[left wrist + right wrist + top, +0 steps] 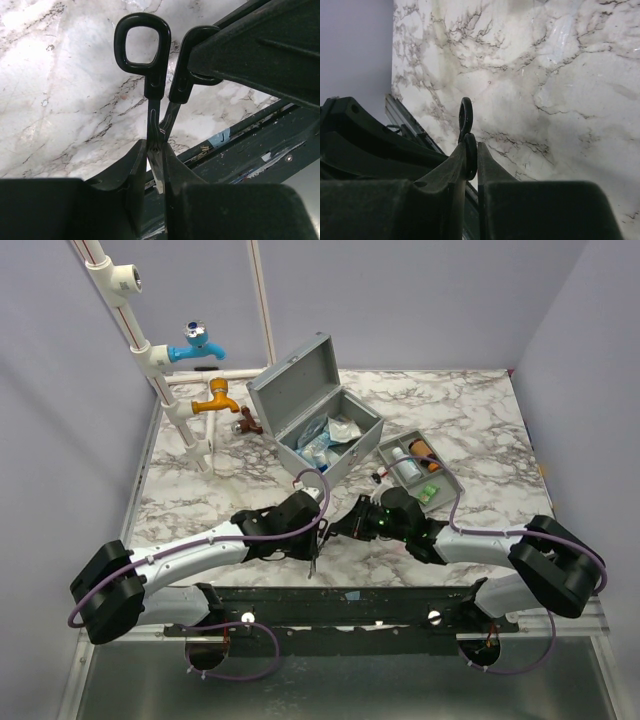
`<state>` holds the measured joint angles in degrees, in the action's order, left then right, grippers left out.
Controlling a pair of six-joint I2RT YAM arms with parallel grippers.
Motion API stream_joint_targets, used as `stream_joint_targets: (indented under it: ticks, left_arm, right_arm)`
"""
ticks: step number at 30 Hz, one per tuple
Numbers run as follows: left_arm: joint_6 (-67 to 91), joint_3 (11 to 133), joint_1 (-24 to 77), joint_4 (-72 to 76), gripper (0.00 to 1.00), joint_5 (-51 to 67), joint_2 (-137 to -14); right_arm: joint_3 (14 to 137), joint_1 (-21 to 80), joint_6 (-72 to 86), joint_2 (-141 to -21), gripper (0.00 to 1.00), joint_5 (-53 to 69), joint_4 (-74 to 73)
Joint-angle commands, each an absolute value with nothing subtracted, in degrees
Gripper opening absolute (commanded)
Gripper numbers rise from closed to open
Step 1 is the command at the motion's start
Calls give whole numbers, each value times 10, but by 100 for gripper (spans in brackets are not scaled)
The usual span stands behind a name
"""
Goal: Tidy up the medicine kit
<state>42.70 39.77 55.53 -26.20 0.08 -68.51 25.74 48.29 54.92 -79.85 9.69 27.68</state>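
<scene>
Near the table's point(470, 410) front edge, scissors point(155, 100) are gripped at the blades by the left gripper point(156, 155) and clenched at one handle loop by the right gripper point(471, 150), so a handover is judged to be under way. Further back, the kit point(292, 380) is seen open with packets point(325, 435) inside, and its tray point(452, 483) is set just to its right, partly filled. The scissors are not yet stowed, the tray is not yet seated in the kit, and the lid is not yet shut.

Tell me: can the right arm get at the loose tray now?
Probably not yet: the right gripper is shut on the scissors' handle, and the left gripper clamps their blades. The tray itself lies unobstructed nearby.
</scene>
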Motion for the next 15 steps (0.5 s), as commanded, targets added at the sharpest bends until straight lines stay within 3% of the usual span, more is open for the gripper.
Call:
stream_joint_targets:
  ticks: [1, 3, 9, 15]
  left_arm:
    - [424, 396, 561, -234, 0, 27, -683]
    - [423, 397, 562, -230, 0, 30, -682]
    - [412, 399, 562, -228, 0, 20, -663]
    - [384, 413, 562, -245, 22, 5, -616]
  right_arm:
    - [248, 483, 554, -797, 8, 94, 295]
    - [248, 484, 554, -793, 1, 91, 294]
    - [240, 483, 552, -766, 1, 82, 293]
    - [243, 484, 543, -737, 1, 73, 274]
